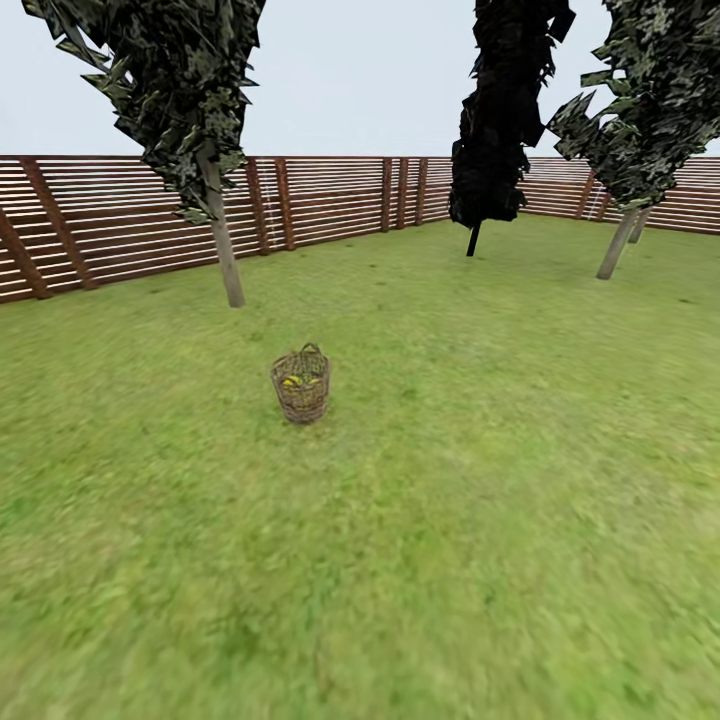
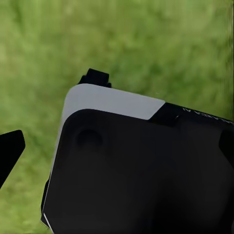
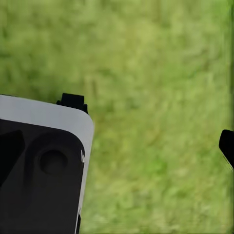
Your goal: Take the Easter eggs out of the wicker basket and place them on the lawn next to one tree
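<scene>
Approach phase: nothing picked yet. Basket (image 1: 300, 386) stands upright on the lawn (image 1: 500, 520), mid-distance, slightly left of centre; yellow eggs (image 1: 294, 381) visible inside (count not readable from here). Nearest pale-trunk tree (image 1: 222, 235) is just beyond the basket on the far left, by the fence (image 1: 330, 195); another stands far right. Wrist views show robot body over grass plus a dark fingertip at each frame edge. Can't tell either gripper's opening. Next: drive up to the basket, then reach down for one egg.
</scene>
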### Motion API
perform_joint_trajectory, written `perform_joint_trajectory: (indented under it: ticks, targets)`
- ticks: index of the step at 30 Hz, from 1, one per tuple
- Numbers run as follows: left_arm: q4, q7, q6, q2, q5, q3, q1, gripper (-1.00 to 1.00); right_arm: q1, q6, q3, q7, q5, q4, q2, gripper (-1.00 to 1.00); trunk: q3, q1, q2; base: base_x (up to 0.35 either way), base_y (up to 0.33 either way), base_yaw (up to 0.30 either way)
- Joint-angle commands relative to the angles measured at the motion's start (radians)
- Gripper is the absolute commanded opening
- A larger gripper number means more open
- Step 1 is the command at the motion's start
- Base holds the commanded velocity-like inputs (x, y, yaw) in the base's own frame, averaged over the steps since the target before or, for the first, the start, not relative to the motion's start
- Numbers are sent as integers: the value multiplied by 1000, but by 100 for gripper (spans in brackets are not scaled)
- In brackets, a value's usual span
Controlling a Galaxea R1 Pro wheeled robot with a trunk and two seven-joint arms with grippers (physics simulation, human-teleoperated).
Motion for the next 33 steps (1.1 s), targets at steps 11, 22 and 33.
perform_joint_trajectory:
  ticks: [11, 22, 33]
  targets:
    - [2, 0, 1, 0, 4, 3, -1, 100, -1, -3, 4, -5, 9, 3, 0, 100, -1, 1, 0, 324, -90, 0]
    - [2, 0, 1, 0, 4, 3, -1, 100, -1, -3, 4, -5, 9, 3, 0, 100, -1, 1, 0, 324, -90, 0]
    - [2, 0, 1, 0, 4, 3, -1, 100, -1, -3, 4, -5, 9, 3, 0, 100, -1, 1, 0, 324, -90, 0]
